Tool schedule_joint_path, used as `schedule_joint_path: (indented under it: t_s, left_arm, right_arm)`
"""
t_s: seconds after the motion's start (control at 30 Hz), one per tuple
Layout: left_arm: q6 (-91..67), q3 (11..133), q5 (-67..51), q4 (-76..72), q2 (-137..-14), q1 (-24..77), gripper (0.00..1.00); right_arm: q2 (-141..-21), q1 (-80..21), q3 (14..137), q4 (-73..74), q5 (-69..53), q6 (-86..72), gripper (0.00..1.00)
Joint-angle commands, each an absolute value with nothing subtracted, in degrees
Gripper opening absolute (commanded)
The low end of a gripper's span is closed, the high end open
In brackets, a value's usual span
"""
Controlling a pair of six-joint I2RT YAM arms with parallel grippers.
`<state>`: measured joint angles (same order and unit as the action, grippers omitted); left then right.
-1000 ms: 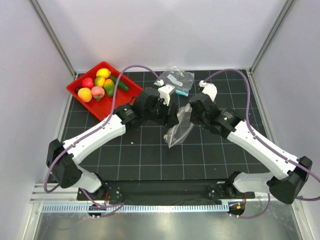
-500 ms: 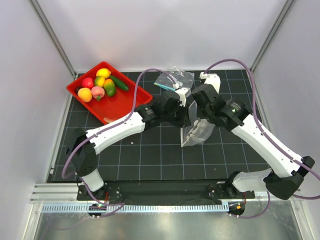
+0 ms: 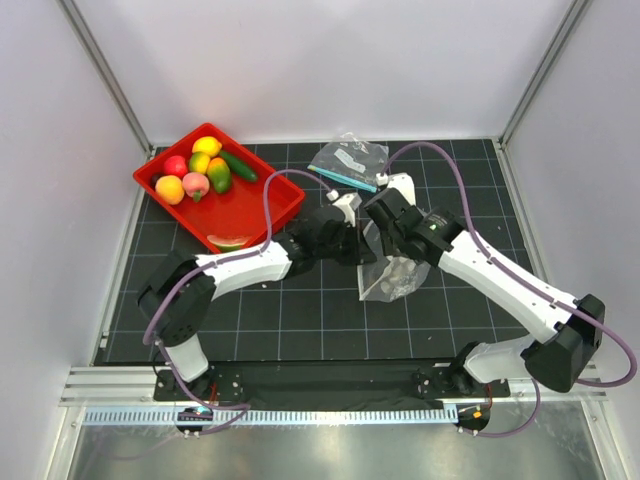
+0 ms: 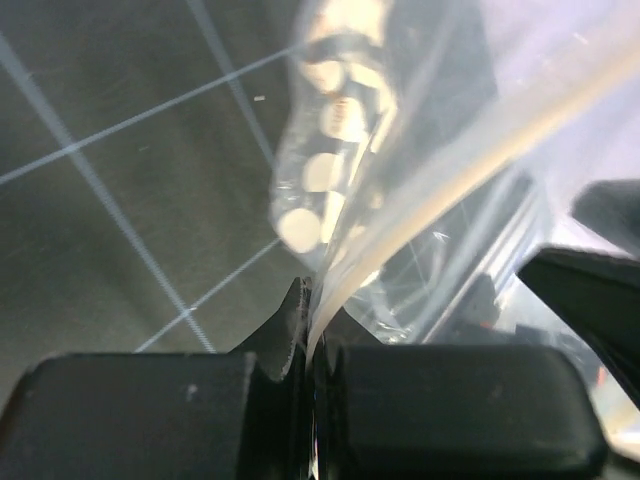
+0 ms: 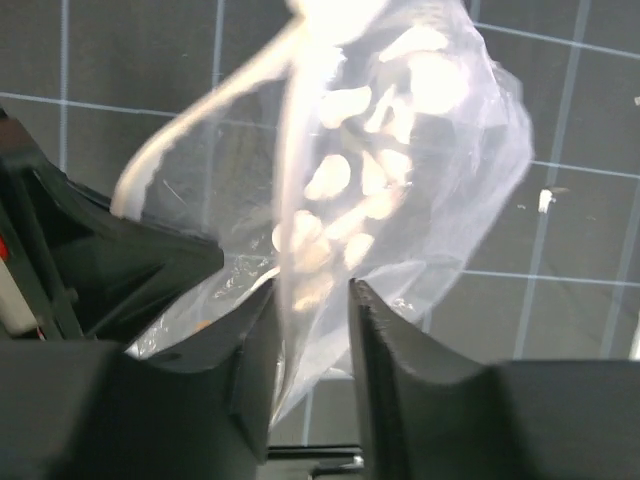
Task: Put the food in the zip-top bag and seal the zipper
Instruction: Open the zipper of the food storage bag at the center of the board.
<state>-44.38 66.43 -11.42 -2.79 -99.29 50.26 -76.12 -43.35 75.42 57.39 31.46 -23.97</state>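
Zip-top bag (image 3: 392,272) held up mid-worktop btwn both arms. Left gripper (image 4: 310,350) pinched tight on zipper (image 4: 440,165); right gripper (image 5: 310,300) fingers apart, bag edge btwn them. Food (image 3: 197,172) in red tray (image 3: 265,205), far-left corner.

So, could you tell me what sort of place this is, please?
Likely a lab robot test cell: plain white walls on an aluminium frame, a black gridded mat, and toy fruit in a red tray.
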Motion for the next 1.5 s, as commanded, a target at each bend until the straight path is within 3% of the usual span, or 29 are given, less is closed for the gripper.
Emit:
schedule_joint_path:
  t_s: [0.0, 0.5, 0.77, 0.83, 1.2, 1.47]
  left_arm:
    - [-49.83, 62.85, -12.57, -15.9, -98.18, 48.43, 0.0]
    - [-51.24, 54.85, -11.08, -21.27, -96.77, 43.69, 0.0]
    - [-45.89, 53.7, -6.33, -13.54, -94.31, 41.49, 0.0]
    - [-45.09, 53.0, -5.28, -12.57, -93.87, 41.4, 0.0]
    - [-40.87, 53.26, -8.68, -11.07, -99.4, 37.8, 0.0]
    - [-40.34, 53.7, -10.45, -10.72, -99.67, 37.27, 0.02]
  right_arm:
    - [-73.57, -43.59, 73.22, 49.32, 28.92, -23.73, 0.41]
    - [-77.95, -44.56, 73.47, 42.81, 26.37, -20.48, 0.42]
    - [-81.47, -44.56, 72.69, 34.73, 24.87, -17.93, 0.25]
    - [-82.52, -44.56, 72.42, 33.58, 24.96, -17.23, 0.16]
    - [-85.07, -44.56, 79.96, 43.75, 26.89, -15.81, 0.08]
    - [-83.06, -44.65, 82.53, 51.59, 31.37, -17.75, 0.08]
